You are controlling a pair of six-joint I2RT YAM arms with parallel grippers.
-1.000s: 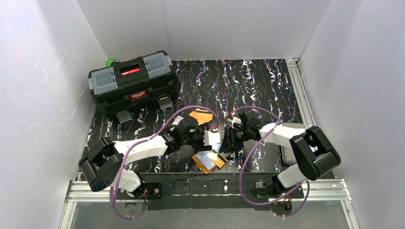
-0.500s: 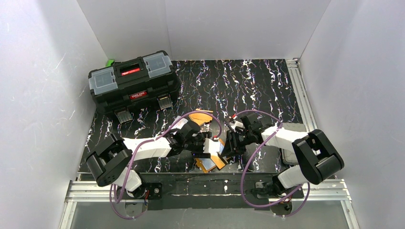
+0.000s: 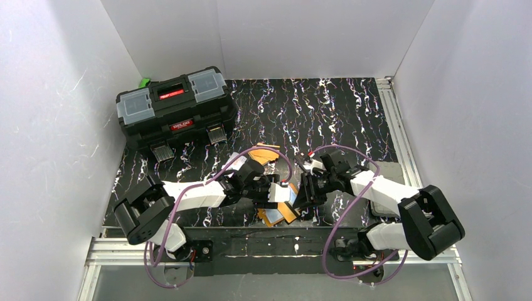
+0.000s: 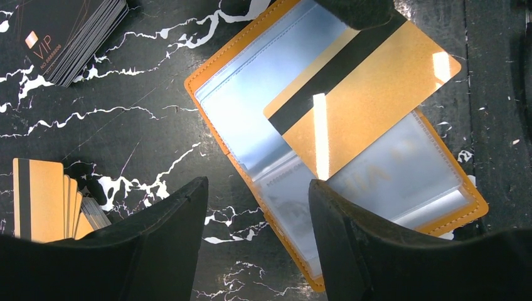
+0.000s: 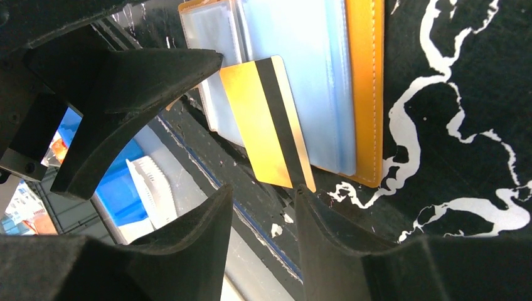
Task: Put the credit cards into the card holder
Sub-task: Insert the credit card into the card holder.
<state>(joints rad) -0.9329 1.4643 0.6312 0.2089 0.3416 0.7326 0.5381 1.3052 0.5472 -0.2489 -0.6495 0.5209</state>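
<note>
- One orange card (image 4: 364, 94) lying loose, tilted over open holder (image 4: 251, 113) near table's front edge.
- Left gripper (image 4: 257, 207) half-open, empty.
- Square card edge to sleeve mouth; slide flat.

You see an orange card (image 4: 370, 94) of glossy plastic with a matt dark stripe, catching glare. The card holder (image 4: 213, 69) looks like stitched orange leather with clear, shiny bluish plastic sleeves. Your gripper fingers (image 4: 157, 251) look like matt black foam. The table (image 4: 144, 132) is smooth black marble-print.
</note>
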